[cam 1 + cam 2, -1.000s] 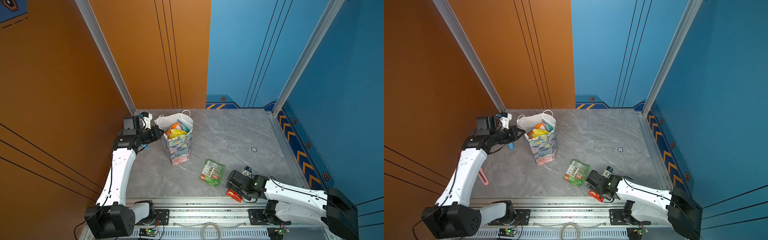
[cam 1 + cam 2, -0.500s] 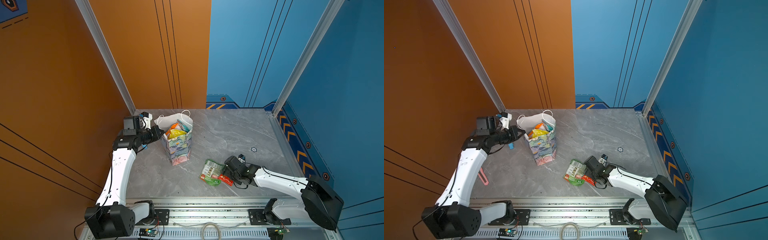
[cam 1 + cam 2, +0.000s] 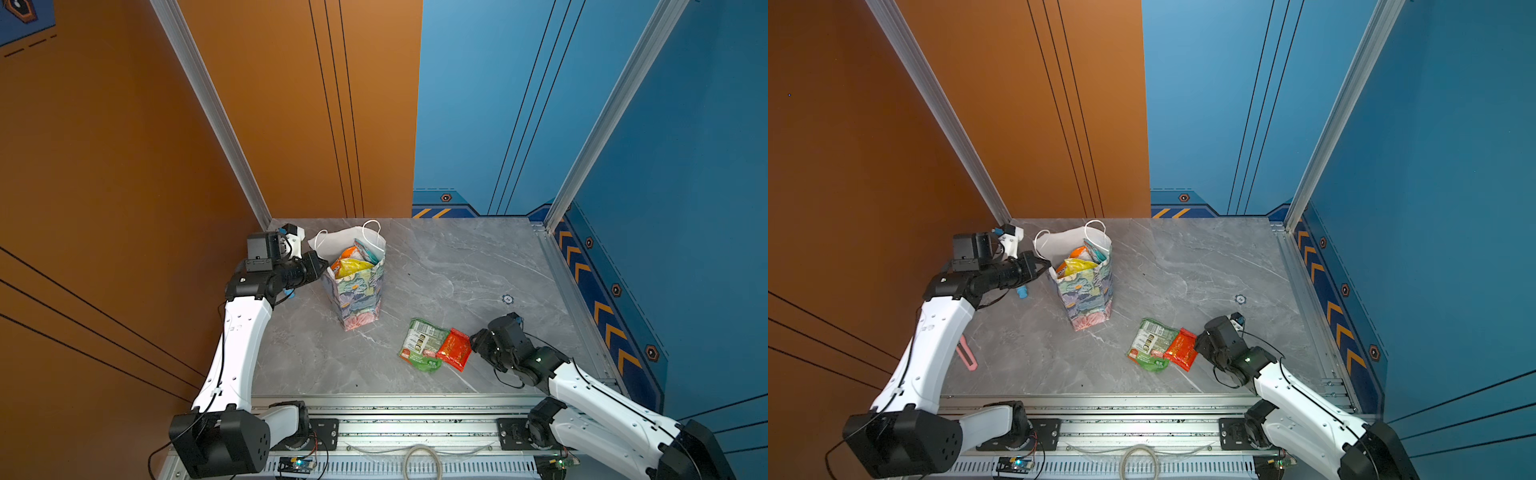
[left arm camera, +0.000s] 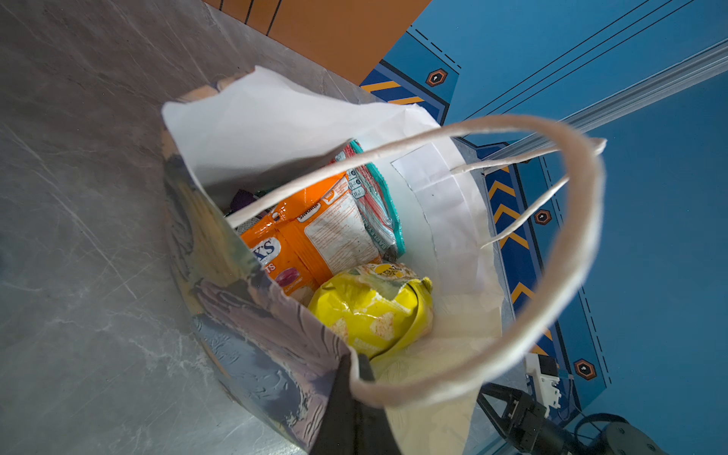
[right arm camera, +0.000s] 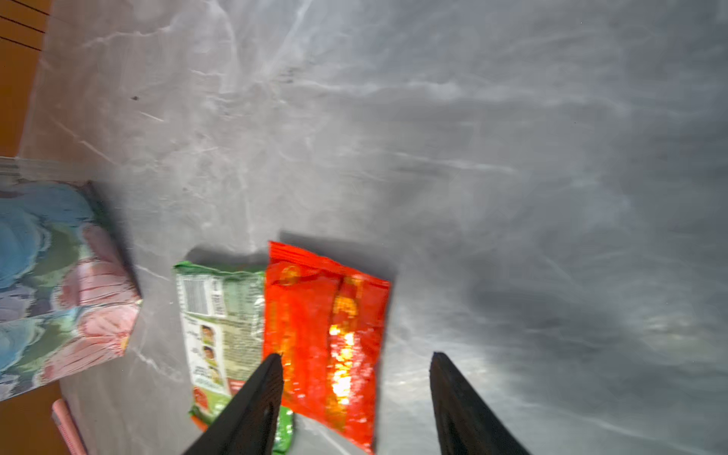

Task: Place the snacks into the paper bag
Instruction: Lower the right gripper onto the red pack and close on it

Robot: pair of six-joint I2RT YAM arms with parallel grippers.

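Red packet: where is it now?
In both top views the red packet lies flat on the table, front-right of the paper bag, against the right edge of the green packet, with the open right claw just beyond it.

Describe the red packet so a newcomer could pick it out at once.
On the grey marble table, find the upright floral paper bag. Nearer the front edge and toward the right gripper, two packets lie flat. The red packet is the smaller glossy one, overlapping the green packet.
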